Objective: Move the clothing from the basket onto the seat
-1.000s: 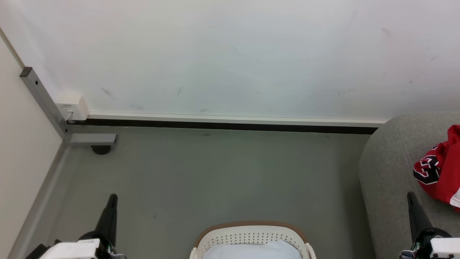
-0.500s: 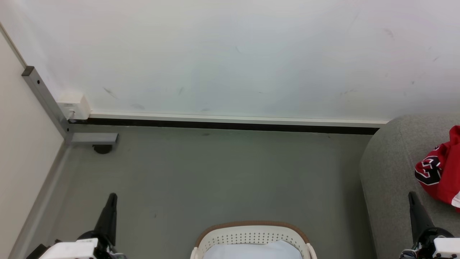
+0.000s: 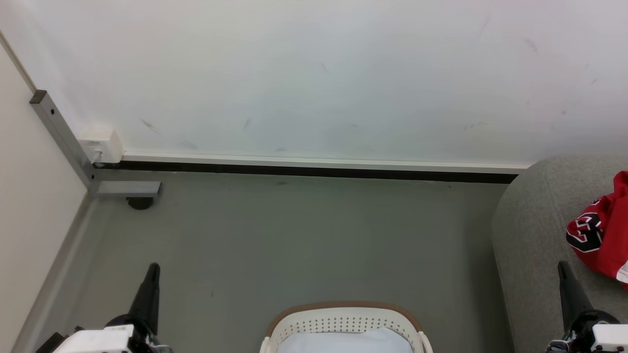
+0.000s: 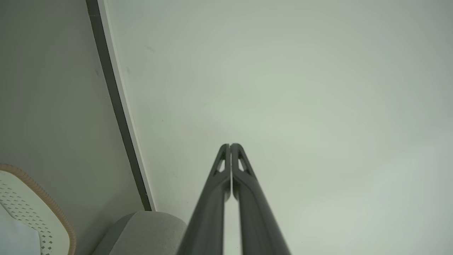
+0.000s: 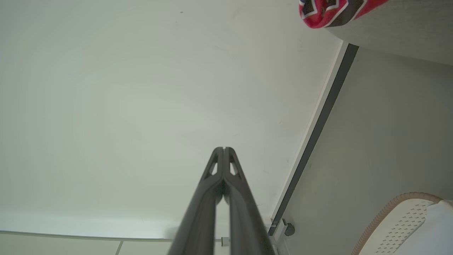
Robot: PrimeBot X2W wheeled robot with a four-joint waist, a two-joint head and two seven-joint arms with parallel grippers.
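Observation:
The white basket (image 3: 314,323) with its brown rim stands on the floor at the bottom middle of the head view, with pale bluish-white fabric (image 3: 346,341) lying in it. The grey seat (image 3: 530,235) fills the right edge, and the red clothing (image 3: 606,240) with black-and-white numerals rests on it. My left gripper (image 3: 154,267) points up, shut and empty, left of the basket. In front of the seat my right gripper (image 3: 561,264) is likewise shut and empty. In the wrist views the left gripper (image 4: 230,145) and right gripper (image 5: 224,148) have their fingers pressed together, and the clothing (image 5: 329,12) lies on the seat (image 5: 407,32).
A white wall with a dark baseboard (image 3: 304,171) runs across ahead. A grey metal frame leg (image 3: 61,139) with a white box (image 3: 100,144) and a caster (image 3: 140,202) stands at the left. Grey floor (image 3: 304,235) lies between wall and basket.
The head view has shifted very slightly to the left. Both grippers, the basket and the clothing keep their places.

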